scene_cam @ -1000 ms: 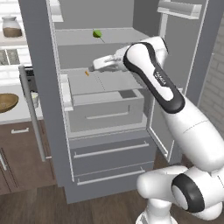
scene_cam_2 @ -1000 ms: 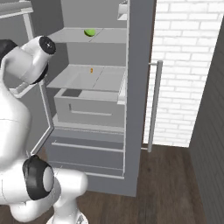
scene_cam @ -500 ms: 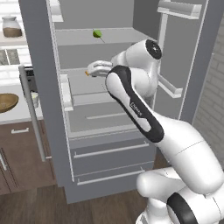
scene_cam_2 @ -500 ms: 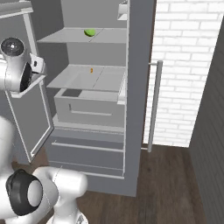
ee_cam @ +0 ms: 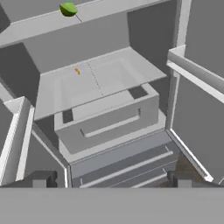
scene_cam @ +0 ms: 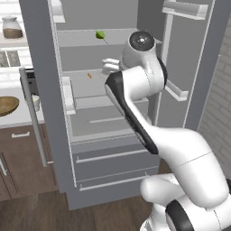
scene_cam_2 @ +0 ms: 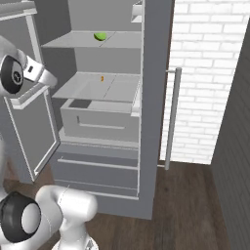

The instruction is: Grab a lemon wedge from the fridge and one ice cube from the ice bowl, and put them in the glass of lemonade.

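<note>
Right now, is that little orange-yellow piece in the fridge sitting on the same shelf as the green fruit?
No: the lemon wedge lies on the lower shelf of the fridge, while the green fruit sits one shelf above.

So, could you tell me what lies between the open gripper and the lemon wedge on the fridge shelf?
Nothing: in the hand view, bare grey shelf and open air separate the gripper from the lemon wedge.

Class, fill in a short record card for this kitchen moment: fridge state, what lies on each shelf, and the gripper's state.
fridge: doors open, two lower drawers closed
upper shelf: small green round item
middle shelf: tiny orange-yellow piece, probably the lemon wedge
gripper: open, holding nothing, facing the fridge interior
left of fridge: wooden bowl on the counter
</note>
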Controlling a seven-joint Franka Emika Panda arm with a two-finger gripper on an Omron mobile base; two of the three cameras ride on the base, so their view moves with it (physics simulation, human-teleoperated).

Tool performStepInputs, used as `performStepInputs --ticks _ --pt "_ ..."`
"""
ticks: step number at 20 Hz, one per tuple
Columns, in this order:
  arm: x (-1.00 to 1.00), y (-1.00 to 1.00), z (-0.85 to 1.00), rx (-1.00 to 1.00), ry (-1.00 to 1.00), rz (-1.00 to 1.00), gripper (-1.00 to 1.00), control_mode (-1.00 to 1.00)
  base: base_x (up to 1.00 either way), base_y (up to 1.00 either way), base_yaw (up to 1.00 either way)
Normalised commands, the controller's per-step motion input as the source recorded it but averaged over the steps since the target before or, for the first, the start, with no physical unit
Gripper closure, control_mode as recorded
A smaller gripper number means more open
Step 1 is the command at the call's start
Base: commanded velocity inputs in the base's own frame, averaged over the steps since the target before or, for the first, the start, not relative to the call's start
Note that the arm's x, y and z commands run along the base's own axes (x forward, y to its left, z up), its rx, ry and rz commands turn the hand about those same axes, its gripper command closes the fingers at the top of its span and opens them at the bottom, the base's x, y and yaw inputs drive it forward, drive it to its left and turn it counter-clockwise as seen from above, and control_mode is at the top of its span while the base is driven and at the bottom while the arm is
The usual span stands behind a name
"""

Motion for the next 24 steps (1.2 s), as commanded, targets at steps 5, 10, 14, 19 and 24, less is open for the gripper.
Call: performStepInputs --ticks 5,10,14,19,24 --pt "-0.99 -0.78 0.03 0.00 -0.03 -0.16 -1.00 -1.00 0.00 0.00 0.00" --pt "-0.79 -0.71 0.19 0.00 -0.01 -0.01 -1.00 -1.00 0.00 0.00 0.00" --pt "-0.57 -0.42 0.01 -0.08 0.04 0.02 -1.00 -1.00 0.00 0.00 0.00" --pt "-0.35 -0.02 -0.11 -0.22 0.07 0.13 -1.00 -1.00 0.00 0.00 0.00" --pt "-0.17 -0.07 -0.10 -0.03 -0.11 0.04 -1.00 -1.00 0.00 0.00 0.00"
